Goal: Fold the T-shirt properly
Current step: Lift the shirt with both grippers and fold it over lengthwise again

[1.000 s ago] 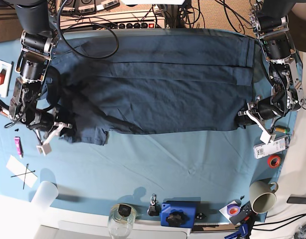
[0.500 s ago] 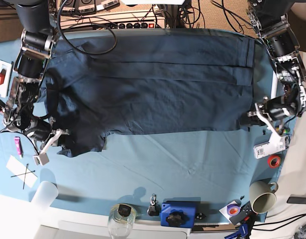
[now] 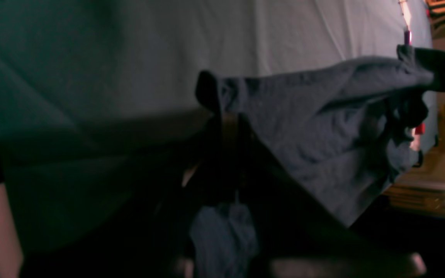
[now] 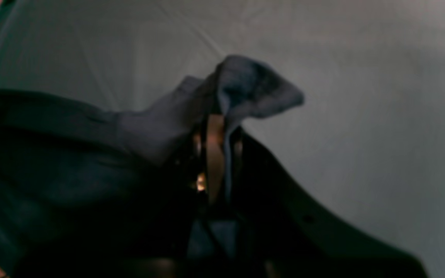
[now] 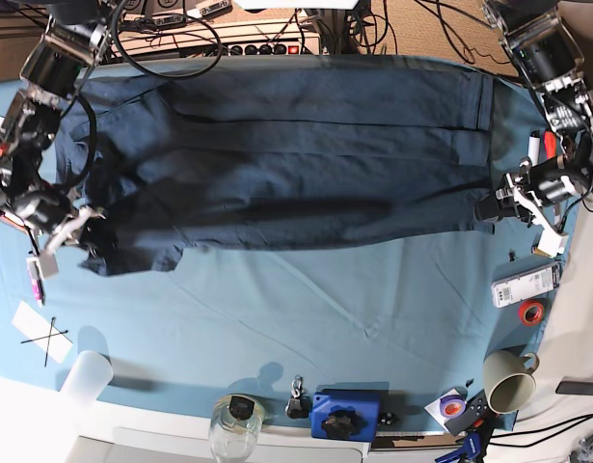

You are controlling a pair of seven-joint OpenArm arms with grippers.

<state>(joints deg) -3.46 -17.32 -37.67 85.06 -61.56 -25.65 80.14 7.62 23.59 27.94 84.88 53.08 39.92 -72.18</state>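
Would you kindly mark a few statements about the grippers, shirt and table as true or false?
1. Both grippers pinch the T-shirt. True: the left gripper and right gripper each hold an edge.
2. The T-shirt is folded into a small square. False: it is stretched wide across the table cloth.
3. A mug stands near the table's front corner. True.
4. The left gripper's fingers stand wide open. False: shut on cloth.

The base view is evenly bright and sharp, with soft shadows under the rumpled dark navy-blue cotton T-shirt [image 5: 296, 159]. Both wrist views are dim and blurred: foreground black toward 6 o'clock, teal-blue table cloth [image 3: 303, 34] washed pale toward 12 o'clock.
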